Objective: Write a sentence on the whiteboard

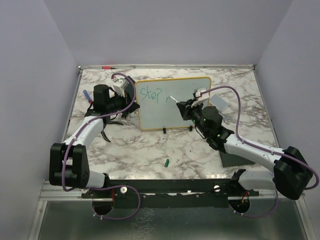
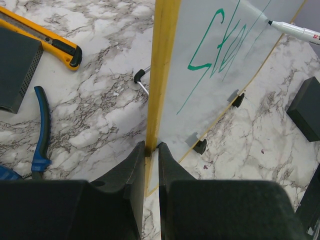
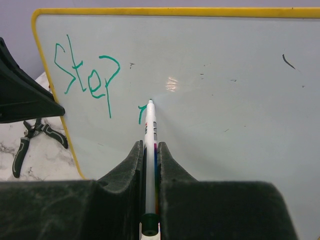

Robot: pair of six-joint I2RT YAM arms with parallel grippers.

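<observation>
The whiteboard (image 1: 175, 102) with a yellow-orange frame stands upright on two black feet at the table's middle back. Green writing (image 3: 87, 75) reads "Step" at its upper left, with a short new green stroke (image 3: 141, 113) to the right of it. My left gripper (image 2: 151, 146) is shut on the board's yellow left edge (image 2: 161, 75). My right gripper (image 3: 150, 145) is shut on a white marker (image 3: 150, 150) whose tip touches the board beside the new stroke. The marker also shows in the left wrist view (image 2: 295, 31).
A green marker cap (image 1: 167, 162) lies near the front middle. Pliers (image 3: 30, 137), a yellow utility knife (image 2: 45, 37) and a blue-handled tool (image 2: 42, 125) lie left of the board. Black pads (image 2: 305, 107) and an eraser (image 1: 218, 102) lie to the right.
</observation>
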